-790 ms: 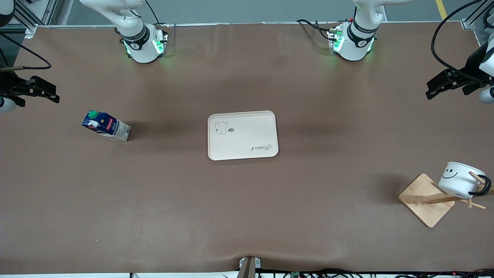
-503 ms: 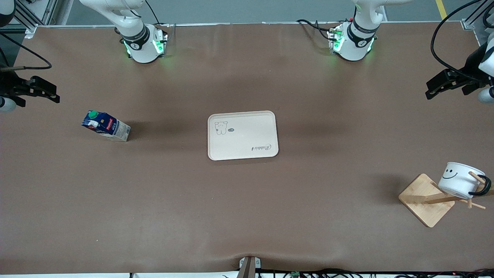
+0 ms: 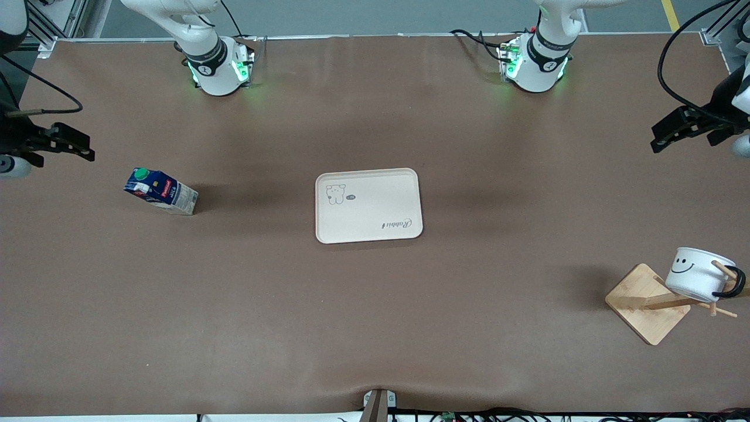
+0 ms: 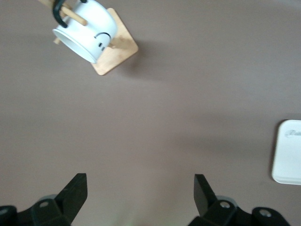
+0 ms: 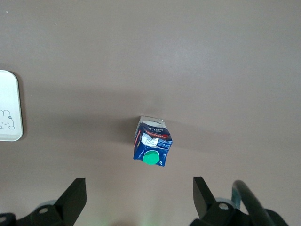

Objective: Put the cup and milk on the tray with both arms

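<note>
The milk, a dark-blue carton with a green cap, stands upright on the table toward the right arm's end; it also shows in the right wrist view. The cream tray lies bare at the table's middle. The white smiley cup hangs by its black handle on a wooden rack toward the left arm's end; it also shows in the left wrist view. My right gripper is open and empty, up in the air beside the milk. My left gripper is open and empty over bare table, apart from the cup.
The wooden rack has a square base and slanted pegs and stands near the table's corner nearest the front camera. A tray edge shows in the left wrist view and in the right wrist view. Cables hang at both table ends.
Both grippers have shifted only slightly: the right one a little toward the milk, the left one a little outward toward its end of the table. The objects have not moved.
</note>
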Controlling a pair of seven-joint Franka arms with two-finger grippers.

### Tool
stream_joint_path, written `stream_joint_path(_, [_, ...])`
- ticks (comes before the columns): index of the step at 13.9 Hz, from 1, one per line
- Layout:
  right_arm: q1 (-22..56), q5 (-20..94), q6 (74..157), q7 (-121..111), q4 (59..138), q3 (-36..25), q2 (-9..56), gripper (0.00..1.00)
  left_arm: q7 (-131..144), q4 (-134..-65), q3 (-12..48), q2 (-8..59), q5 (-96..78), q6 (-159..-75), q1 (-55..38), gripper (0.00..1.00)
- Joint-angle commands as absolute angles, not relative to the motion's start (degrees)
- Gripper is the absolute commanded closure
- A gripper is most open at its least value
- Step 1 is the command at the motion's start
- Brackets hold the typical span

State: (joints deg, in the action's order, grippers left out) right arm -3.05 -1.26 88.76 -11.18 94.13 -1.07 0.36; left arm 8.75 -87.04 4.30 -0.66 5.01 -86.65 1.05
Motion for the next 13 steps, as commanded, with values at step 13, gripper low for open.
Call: stream_joint_path(13, [-5.7,-1.6,93.7,-10.6,91.3,-0.9,13.6,0.00,7.0,-113.6,4.4,1.9,7.8,-134.5,9.6,0.00])
